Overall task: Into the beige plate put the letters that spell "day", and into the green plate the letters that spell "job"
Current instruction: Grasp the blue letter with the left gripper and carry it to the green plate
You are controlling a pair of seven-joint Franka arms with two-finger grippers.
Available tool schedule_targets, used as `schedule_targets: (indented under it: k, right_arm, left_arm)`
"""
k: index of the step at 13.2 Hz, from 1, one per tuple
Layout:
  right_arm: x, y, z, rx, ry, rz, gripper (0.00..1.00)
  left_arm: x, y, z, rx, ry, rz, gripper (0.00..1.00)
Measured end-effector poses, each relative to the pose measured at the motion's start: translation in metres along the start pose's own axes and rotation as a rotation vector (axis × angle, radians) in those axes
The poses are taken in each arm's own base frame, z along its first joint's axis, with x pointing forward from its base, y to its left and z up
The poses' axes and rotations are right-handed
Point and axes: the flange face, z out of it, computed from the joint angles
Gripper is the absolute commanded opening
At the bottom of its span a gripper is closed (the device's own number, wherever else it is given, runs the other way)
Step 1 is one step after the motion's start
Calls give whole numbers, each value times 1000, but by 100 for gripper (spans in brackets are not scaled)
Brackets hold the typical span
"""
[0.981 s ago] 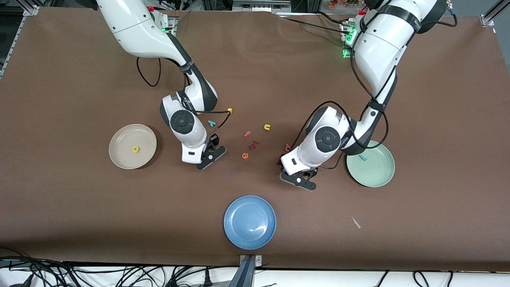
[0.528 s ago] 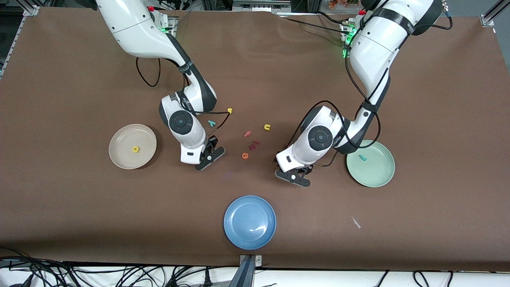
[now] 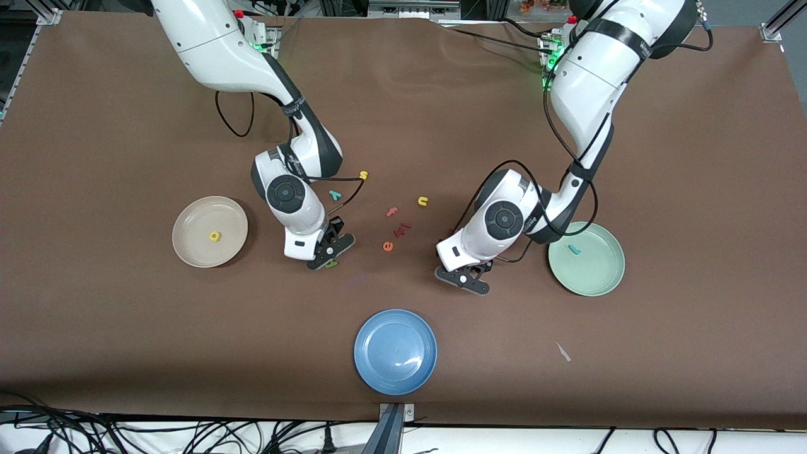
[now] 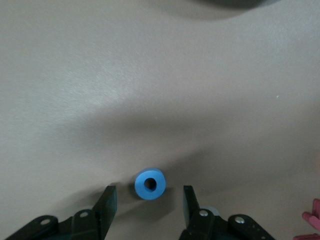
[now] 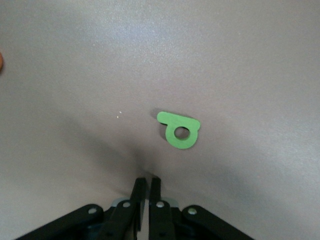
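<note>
The left gripper (image 4: 147, 192) is low over the brown table (image 3: 693, 189), just beside the green plate (image 3: 599, 277) toward the middle. Its claw is spread, with the blue "o" (image 4: 150, 184) lying flat between the two fingers (image 4: 107, 200) and a gap on each side. It sits midway between the fingers, so the claw probably wants no centring before it closes. A soft foam ring this thin will likely slip unless the tips press right down onto the cloth and then lift straight up. The teal "j" (image 3: 573, 250) already lies in the green plate.

The right gripper (image 5: 147, 182) is down near the table, between the beige plate (image 3: 189, 249) and the loose letters. Its claw is pressed together on nothing, and the green "d" (image 5: 179, 131) lies flat on the cloth just ahead of the tips. It looks as though it must spread again, move forward over the "d" and pinch across the ring or the stem. The yellow "a" (image 3: 215, 236) is in the beige plate. The teal "y" (image 3: 335, 195) lies on the table beside the right arm's wrist, farther from the front camera than the "d".

The only writing that can be read is the foam letters themselves. The lettering on the arms is too small to make out.
</note>
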Motion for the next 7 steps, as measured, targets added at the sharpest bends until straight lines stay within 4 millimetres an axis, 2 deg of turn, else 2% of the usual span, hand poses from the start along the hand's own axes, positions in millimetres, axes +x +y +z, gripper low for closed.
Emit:
schedule_targets:
  k: [1,3,4,5,7]
  right_arm:
    - [0,0,0,0,0,2,14]
    - [0,1,0,1,-3,31,61]
    - [0,1,-1,2,-6,55,81]
    - [1,1,-3,2,-8,79,95]
    - [5,3,-9,1,-5,122,99]
  left_arm:
    - [-1,1,3,0,0,1,48]
    - [0,0,3,2,1,0,34]
    - [0,-1,3,2,2,-1,27]
    - [0,-1,3,2,4,-3,12]
    - [1,-1,2,2,8,-45,7]
